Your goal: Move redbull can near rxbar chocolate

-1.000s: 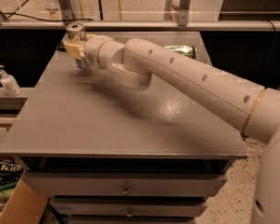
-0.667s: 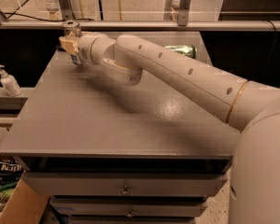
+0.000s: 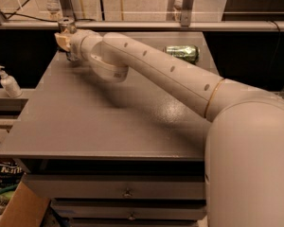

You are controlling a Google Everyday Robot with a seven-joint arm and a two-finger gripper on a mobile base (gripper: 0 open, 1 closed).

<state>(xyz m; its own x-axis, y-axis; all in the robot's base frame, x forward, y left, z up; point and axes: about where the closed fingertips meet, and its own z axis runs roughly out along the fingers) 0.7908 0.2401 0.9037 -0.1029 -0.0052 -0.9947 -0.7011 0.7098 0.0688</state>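
My gripper (image 3: 65, 41) is at the far left corner of the grey table (image 3: 99, 122), at the end of the long white arm that reaches across it. It is shut on the redbull can (image 3: 66, 24). Only the can's silver top with its pull tab shows above the tan fingers (image 3: 61, 40), and the can stands upright. The rxbar chocolate is not in view; it may be hidden behind the arm or lie outside the frame.
A wider green can (image 3: 181, 52) lies on its side at the table's far right. A white pump bottle (image 3: 8, 82) stands on a lower ledge to the left of the table. A rail with posts runs behind the far edge. Drawers sit below the front edge.
The gripper has moved left and slightly farther back with the redbull can in it, toward the far left corner. The green can has not moved.
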